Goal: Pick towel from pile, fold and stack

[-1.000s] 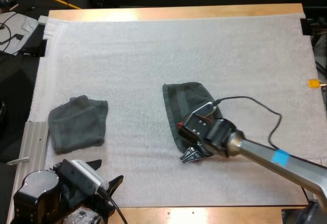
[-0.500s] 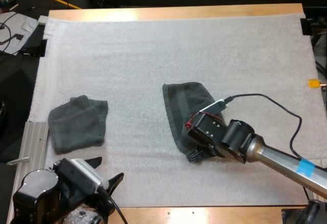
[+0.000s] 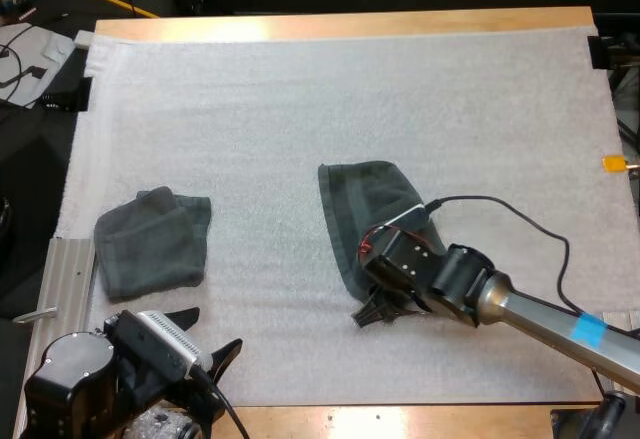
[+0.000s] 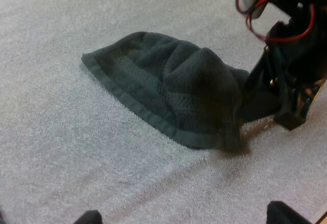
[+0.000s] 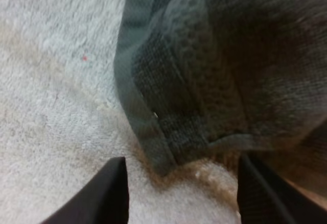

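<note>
Grey-green towel [image 3: 365,204] corner between parted fingers [image 5: 110,193] of right claw [image 3: 371,312]

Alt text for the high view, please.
Right hand low at the near corner of a dark towel in the middle of the mat. A folded towel lies at the mat's left; the left hand sits open at the near edge.

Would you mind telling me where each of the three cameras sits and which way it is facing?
High view: behind both arms, facing forward and down over the mat; shows the left hand, the right hand, the middle towel and a folded towel.
Left wrist view: on the left arm, facing low across the mat at the middle towel; its own open fingertips show.
Right wrist view: on the right arm, facing down at that towel's corner, between its own open fingers.
Shared: both wrist views show that corner.
</note>
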Motion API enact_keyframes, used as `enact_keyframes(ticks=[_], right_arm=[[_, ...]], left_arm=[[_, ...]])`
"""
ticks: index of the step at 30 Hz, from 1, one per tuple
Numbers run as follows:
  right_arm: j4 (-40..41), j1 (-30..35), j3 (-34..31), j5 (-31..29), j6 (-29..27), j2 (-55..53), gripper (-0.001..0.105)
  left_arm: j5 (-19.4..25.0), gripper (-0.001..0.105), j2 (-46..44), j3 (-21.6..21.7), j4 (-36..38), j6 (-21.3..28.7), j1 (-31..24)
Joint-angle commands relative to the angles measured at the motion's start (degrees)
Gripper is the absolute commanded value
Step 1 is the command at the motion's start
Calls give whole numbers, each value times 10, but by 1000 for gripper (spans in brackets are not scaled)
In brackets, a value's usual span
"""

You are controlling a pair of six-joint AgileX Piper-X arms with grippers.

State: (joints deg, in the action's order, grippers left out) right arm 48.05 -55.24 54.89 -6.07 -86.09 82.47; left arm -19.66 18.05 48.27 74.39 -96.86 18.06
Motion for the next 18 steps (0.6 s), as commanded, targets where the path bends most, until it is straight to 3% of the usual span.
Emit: enact_keyframes(ticks=[1, 14, 18], right_arm=[[-30, -3, -11, 13, -1, 24, 47], [-59, -3, -12, 18, 22, 108, 43], [-61, -3, -11, 9, 28, 113, 33]], left_arm=[[-3, 62, 2, 3, 2, -4, 2], [-3, 62, 1, 3, 32, -6, 2], [-5, 62, 0, 3, 36, -7, 2]])
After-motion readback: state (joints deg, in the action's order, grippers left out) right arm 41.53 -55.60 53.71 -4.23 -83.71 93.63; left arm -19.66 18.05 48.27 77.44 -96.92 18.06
